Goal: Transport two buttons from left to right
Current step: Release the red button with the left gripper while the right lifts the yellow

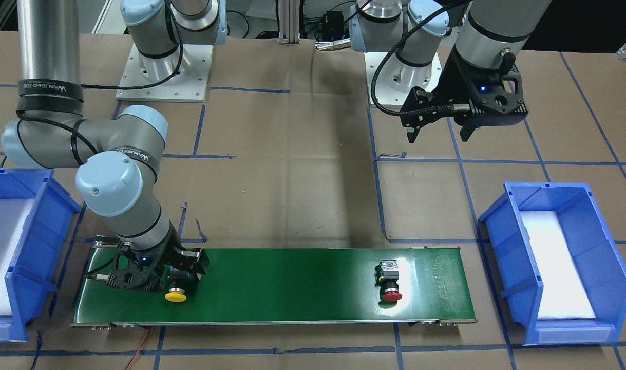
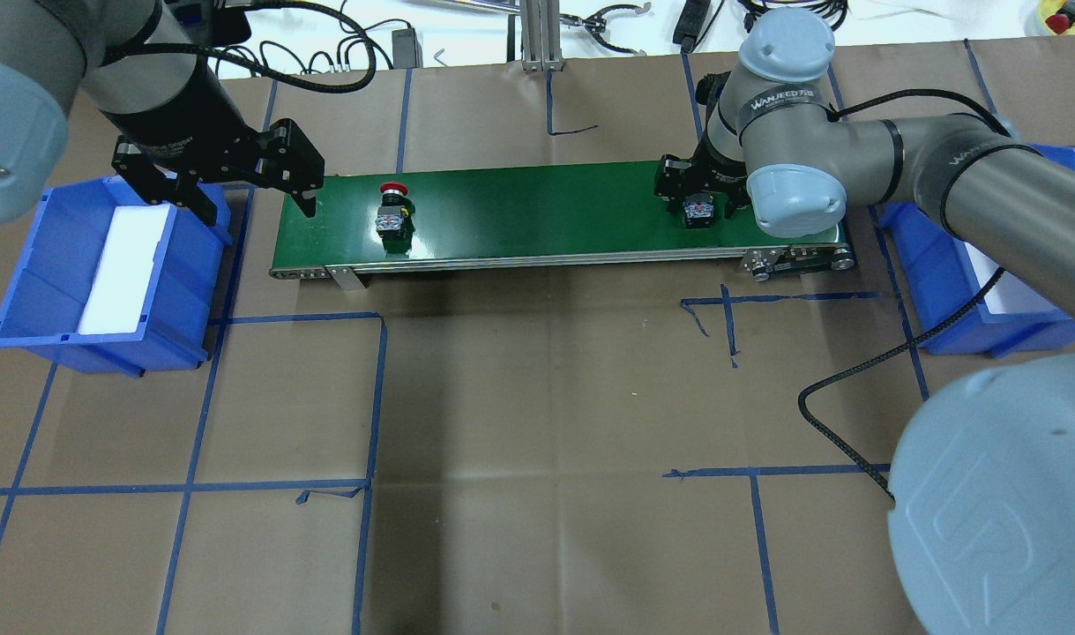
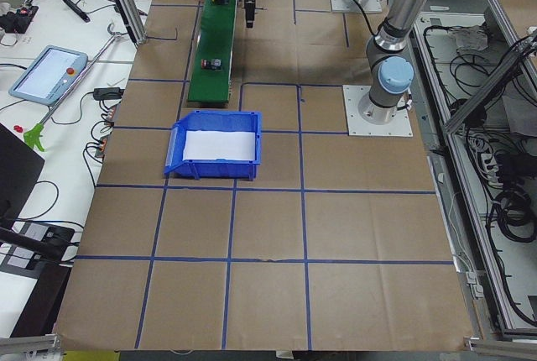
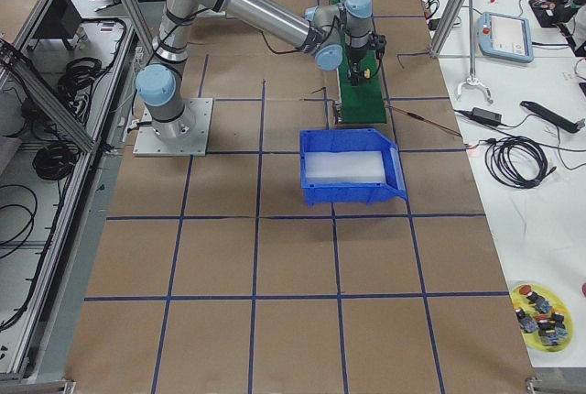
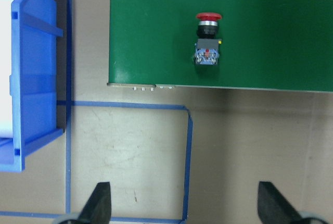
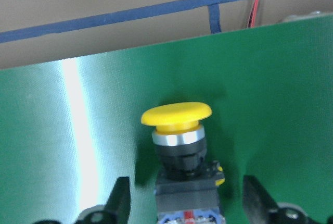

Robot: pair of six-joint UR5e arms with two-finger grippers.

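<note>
At lower left of the front-facing view, the yellow button (image 1: 175, 293) lies on the belt (image 1: 292, 282) between the parted fingers of the right end effector (image 6: 187, 193). Gaps show on both sides, so it is not gripped. The red button (image 1: 391, 282) lies at the belt's lower-right end. The left end effector (image 1: 438, 137) hangs at upper right, fingers apart, holding nothing. Judgement: yellow is across and awaits pickup; red is still to travel.
</note>
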